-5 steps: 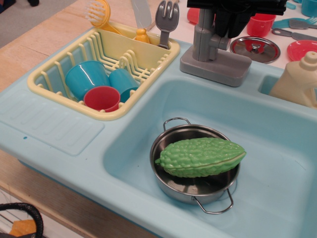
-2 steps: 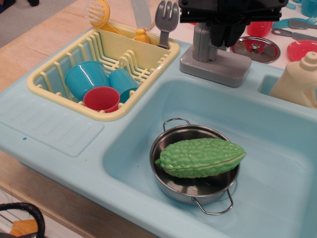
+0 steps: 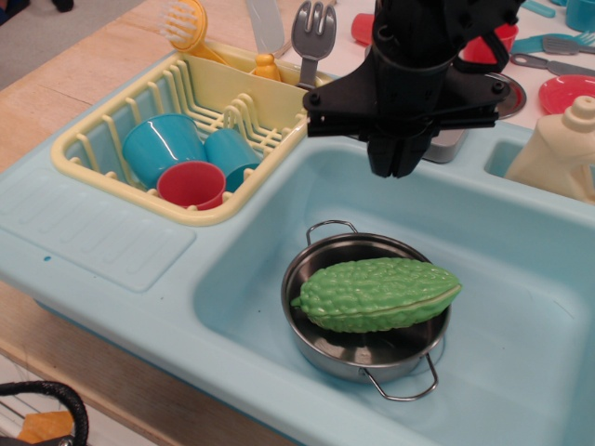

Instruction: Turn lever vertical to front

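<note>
My black gripper (image 3: 394, 163) hangs over the back edge of the light blue sink (image 3: 251, 251), fingers pointing down and pressed together with nothing between them. It stands in front of the grey toy tap, of which only a corner of the base (image 3: 454, 142) shows. The lever and the tap's column are hidden behind the gripper and its wide black body.
A steel pan (image 3: 307, 269) with a green bitter gourd (image 3: 376, 295) sits in the sink. A yellow dish rack (image 3: 93, 139) holds cups (image 3: 163, 147) and a grey fork (image 3: 313, 37). A cream bottle (image 3: 562, 149) stands right; a steel lid (image 3: 509, 98) lies behind.
The gripper has come down and toward the front from above the tap, and now covers the column that showed before. Pan, gourd and rack have not moved.
</note>
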Robot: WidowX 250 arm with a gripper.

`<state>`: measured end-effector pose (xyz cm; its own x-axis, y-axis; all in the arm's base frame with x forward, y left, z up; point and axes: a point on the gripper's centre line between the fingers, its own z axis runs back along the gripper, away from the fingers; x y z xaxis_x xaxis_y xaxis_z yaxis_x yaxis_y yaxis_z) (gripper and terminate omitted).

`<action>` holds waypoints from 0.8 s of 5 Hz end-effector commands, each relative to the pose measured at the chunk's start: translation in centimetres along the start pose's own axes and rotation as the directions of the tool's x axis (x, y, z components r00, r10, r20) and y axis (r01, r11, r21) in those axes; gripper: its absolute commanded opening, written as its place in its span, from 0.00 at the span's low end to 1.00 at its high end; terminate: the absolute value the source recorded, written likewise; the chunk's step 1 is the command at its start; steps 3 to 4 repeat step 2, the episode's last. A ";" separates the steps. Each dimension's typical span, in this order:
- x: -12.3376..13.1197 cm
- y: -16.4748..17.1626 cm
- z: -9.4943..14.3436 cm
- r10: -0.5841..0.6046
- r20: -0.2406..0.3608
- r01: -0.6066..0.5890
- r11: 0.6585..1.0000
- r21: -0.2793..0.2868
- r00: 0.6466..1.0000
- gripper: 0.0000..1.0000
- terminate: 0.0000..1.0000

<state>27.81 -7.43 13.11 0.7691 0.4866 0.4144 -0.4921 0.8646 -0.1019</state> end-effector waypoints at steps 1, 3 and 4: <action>0.5 -0.2 1.7 -0.003 0.030 0.004 1.000 -0.027 1.000 1.00 0.00; 0.5 -0.2 1.7 -0.003 0.030 0.004 1.000 -0.027 1.000 1.00 1.00; 0.5 -0.2 1.7 -0.003 0.030 0.004 1.000 -0.027 1.000 1.00 1.00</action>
